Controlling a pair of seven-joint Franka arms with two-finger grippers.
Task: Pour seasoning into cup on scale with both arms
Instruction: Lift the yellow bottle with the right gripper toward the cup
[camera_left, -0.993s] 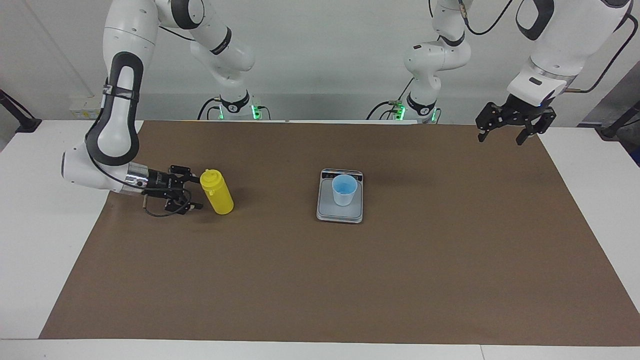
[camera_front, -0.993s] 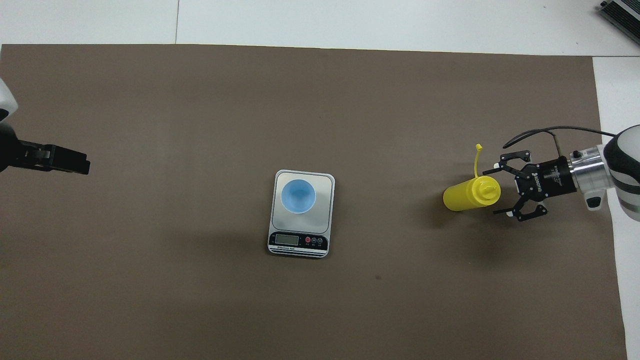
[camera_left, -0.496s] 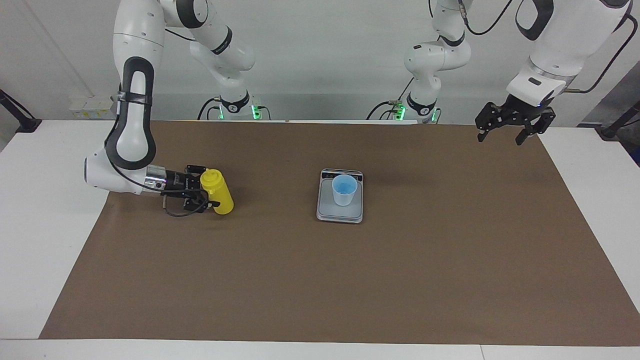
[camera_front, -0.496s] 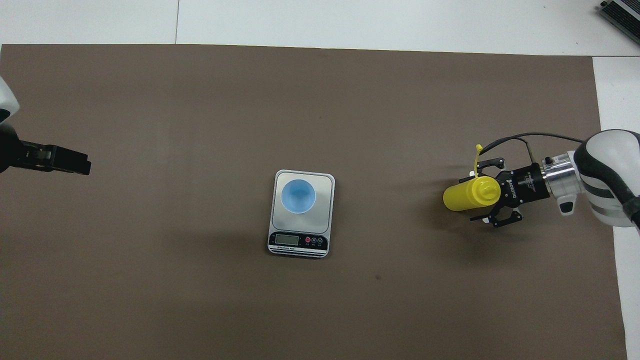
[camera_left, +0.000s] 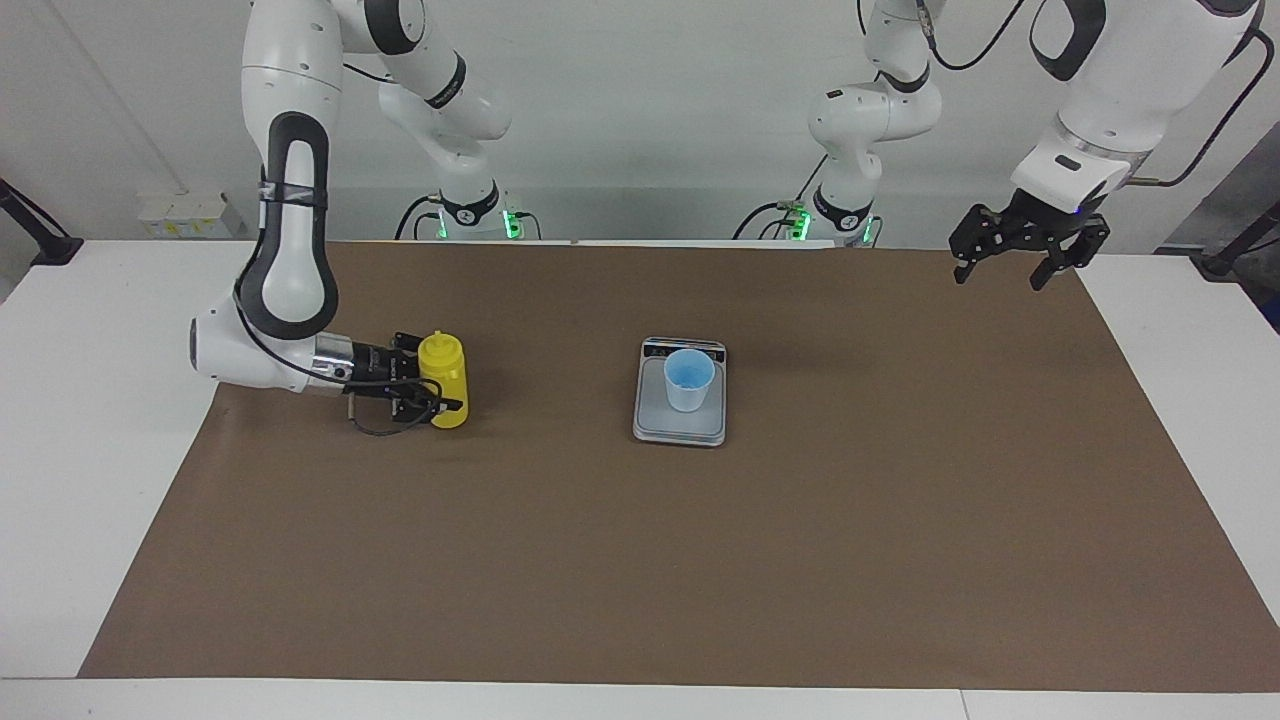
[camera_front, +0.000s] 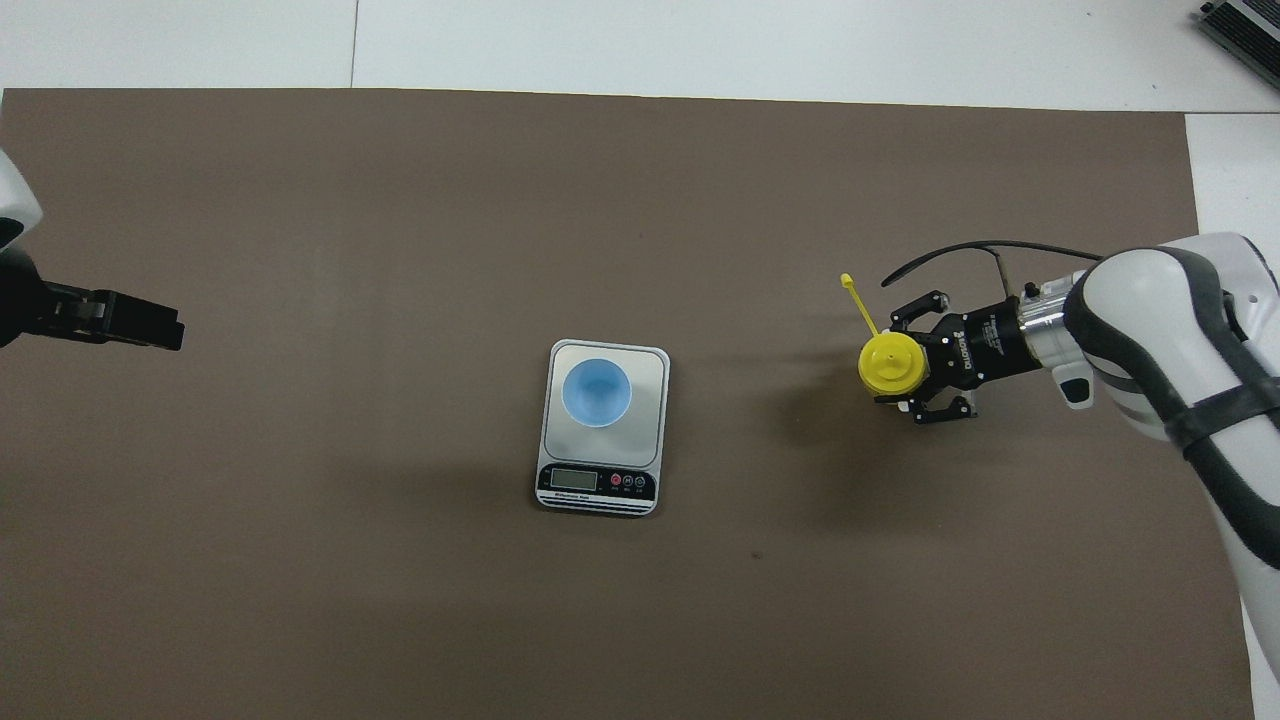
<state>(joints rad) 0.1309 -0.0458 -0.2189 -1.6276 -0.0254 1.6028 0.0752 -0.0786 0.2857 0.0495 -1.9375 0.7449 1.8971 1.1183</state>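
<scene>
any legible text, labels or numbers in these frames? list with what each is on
Nothing reads in full.
Right gripper: white lettering on its black body, too blurred to quote.
Scale: pale display blank; marks at its buttons and the print under them too small to read.
Yellow bottle, cup: no text seen.

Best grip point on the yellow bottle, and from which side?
Take the yellow bottle on its round mid-body, coming in slanted downward from the right arm's end of the table, as the right gripper does now. It stands upright, and the body is wider than the nozzle cap, whose strap sticks out.
</scene>
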